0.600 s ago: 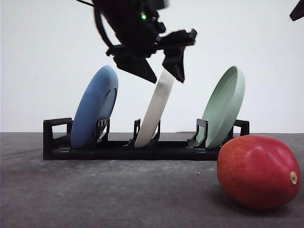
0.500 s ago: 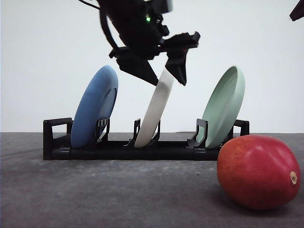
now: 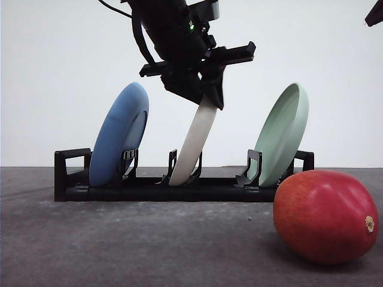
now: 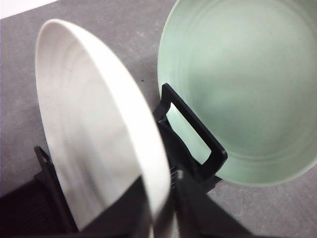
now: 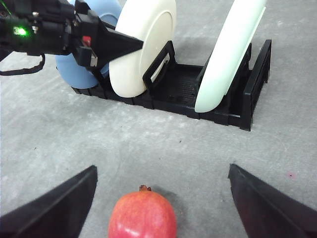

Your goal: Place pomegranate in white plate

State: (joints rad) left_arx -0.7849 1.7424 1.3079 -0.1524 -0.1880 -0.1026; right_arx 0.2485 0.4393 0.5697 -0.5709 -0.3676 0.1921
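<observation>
The white plate (image 3: 194,140) stands on edge, tilted, in the middle slot of a black rack (image 3: 149,190). My left gripper (image 3: 206,98) comes down from above and is shut on the plate's top rim. The left wrist view shows that rim (image 4: 148,163) running down between the dark fingers (image 4: 203,218). On the table at the front right lies the red pomegranate (image 3: 323,218), apart from the rack. My right gripper (image 5: 162,171) hangs open above the pomegranate (image 5: 142,215), its fingers spread wide to either side.
A blue plate (image 3: 119,134) stands in the rack's left slot and a pale green plate (image 3: 281,134) in its right slot, close behind the fruit. Grey table stretches in front of the rack. A white wall lies behind.
My left gripper's fingers were spread around the white plate's top rim and have closed on it. The plate, the pomegranate and the right arm have not moved.
</observation>
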